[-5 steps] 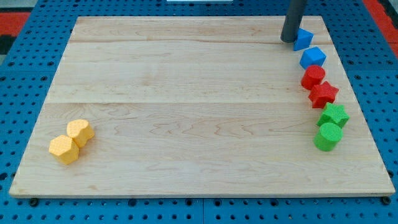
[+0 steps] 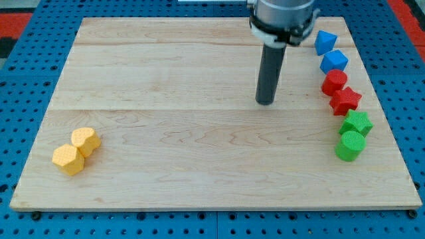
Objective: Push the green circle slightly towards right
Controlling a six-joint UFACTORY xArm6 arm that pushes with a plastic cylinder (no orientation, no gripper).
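Note:
The green circle (image 2: 350, 145) is a short green cylinder near the board's right edge, low in the view. A green star (image 2: 357, 123) touches it just above. My tip (image 2: 265, 101) rests on the board to the left of and above the green circle, well apart from it and from every block. The rod rises from the tip to the arm's end at the view's top.
Above the green star, along the right edge, a column runs up: a red star (image 2: 345, 100), a red block (image 2: 334, 81), a blue block (image 2: 334, 62), a blue block (image 2: 324, 42). Two yellow blocks (image 2: 85, 140) (image 2: 68, 159) touch at the lower left of the wooden board (image 2: 199, 159).
My tip has moved from beside the top blue block, down and to the left, toward the board's middle. The top blue block has moved slightly to the right; no other block has moved.

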